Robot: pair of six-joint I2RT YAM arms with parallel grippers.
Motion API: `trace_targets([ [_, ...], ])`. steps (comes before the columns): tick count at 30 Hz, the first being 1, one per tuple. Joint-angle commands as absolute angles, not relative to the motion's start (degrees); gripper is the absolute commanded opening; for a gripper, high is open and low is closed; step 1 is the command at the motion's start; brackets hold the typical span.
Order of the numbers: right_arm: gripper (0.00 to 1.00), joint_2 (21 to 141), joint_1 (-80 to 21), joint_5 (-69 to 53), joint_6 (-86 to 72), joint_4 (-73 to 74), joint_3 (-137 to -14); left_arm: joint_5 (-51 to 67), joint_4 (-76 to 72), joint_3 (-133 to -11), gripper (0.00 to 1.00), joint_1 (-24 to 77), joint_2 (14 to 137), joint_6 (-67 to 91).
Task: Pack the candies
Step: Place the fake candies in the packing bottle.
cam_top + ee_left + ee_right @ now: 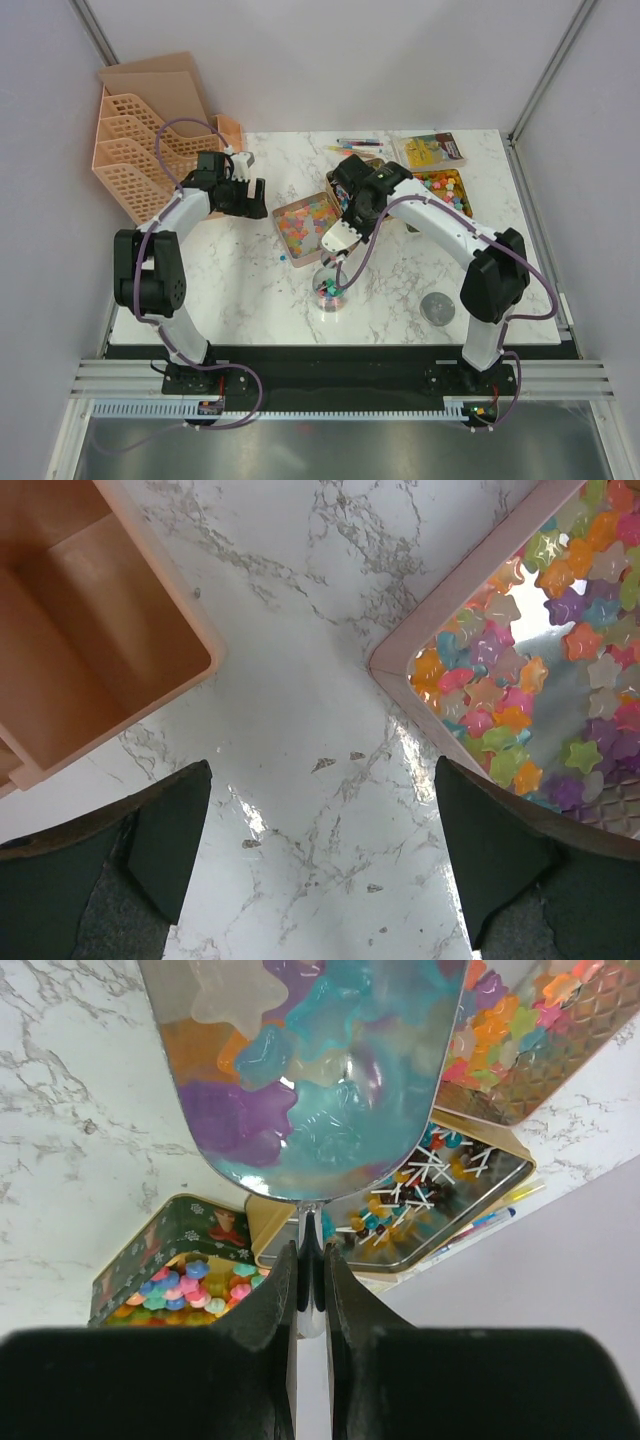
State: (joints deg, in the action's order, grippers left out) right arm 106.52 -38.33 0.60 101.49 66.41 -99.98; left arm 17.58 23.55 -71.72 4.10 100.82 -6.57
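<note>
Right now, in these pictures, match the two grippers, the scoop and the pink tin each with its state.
Column A
1 left gripper
2 right gripper
3 scoop
4 pink tin

Column B
a open above bare table
b clear, full of candies, off the table
c shut and gripping
d resting on the table

Pairs: 1-a, 2-c, 3-b, 4-d

The surface (250, 290) is white marble with grey veins. At ten o'clock the rack (135, 150) is peach, latticed. The candies (520, 680) are pink, orange, purple, green and blue, in a pink-rimmed tray (470, 590). The scoop (400, 1080) is clear; the tin (160, 1245), dark green with white flecks.
</note>
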Motion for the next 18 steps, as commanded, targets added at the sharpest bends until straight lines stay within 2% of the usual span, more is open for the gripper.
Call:
trace_targets([
  [1,0.00,102.05,-40.33,6.23,97.65,63.46,-96.69,17.14,21.53,-74.44,1.00,3.87,101.16,-4.92],
  [18,0.00,99.06,-47.10,23.46,93.16,54.93,-89.39,13.01,18.98,-72.07,1.00,4.04,97.29,-4.66],
])
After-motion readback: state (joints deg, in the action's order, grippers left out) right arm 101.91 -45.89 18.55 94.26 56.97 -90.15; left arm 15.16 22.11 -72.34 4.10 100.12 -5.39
